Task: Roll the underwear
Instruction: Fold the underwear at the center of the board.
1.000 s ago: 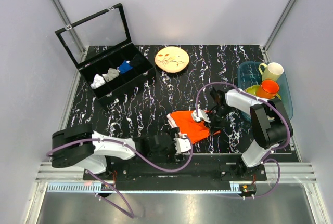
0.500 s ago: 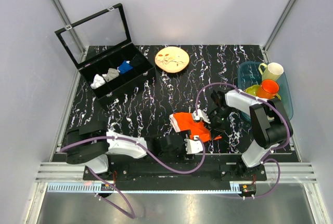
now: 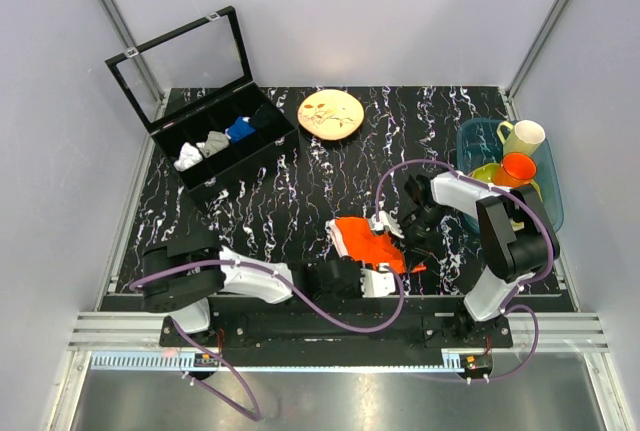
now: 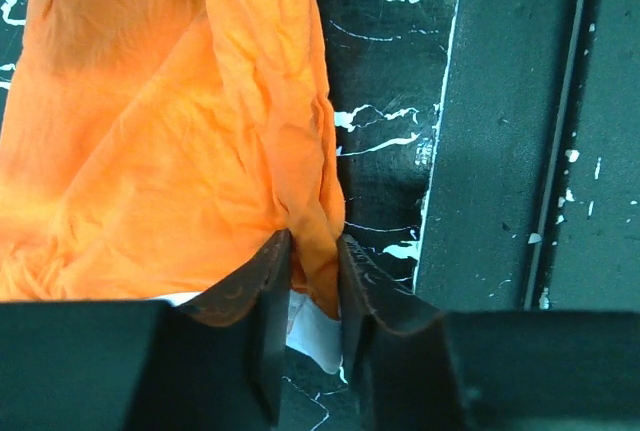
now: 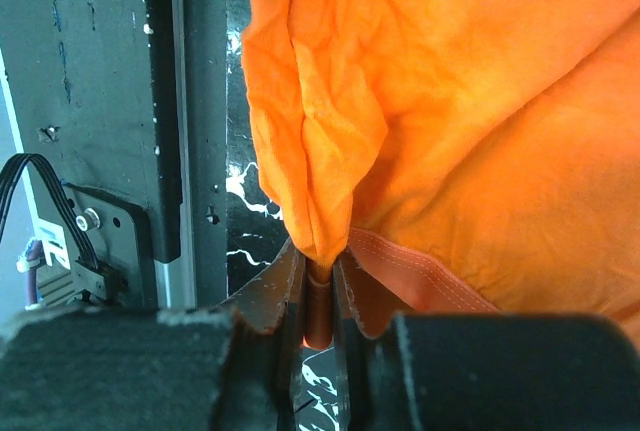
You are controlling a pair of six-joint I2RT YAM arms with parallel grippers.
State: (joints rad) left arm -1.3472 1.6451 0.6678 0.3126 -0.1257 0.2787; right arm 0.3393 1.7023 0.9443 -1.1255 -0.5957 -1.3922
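Top external view: a black, white-veined table (image 3: 300, 201) stands between pale grey walls (image 3: 400, 11). The underwear (image 3: 365, 241) lies bunched on the table near its near edge, right of centre. The left gripper (image 3: 378, 279) has its jaws pinching a fold at the near side, and the right gripper (image 3: 386, 222) has its jaws pinching a fold at the right end of the near side. A box (image 3: 245, 163) and a plate (image 3: 330, 114) sit far back, and a basket (image 3: 475, 141) sits at the right.

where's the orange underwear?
Top view: the bright orange fabric underwear lies on the black marbled table, near edge, right of centre, between the left gripper and right gripper, each pinching a fold.
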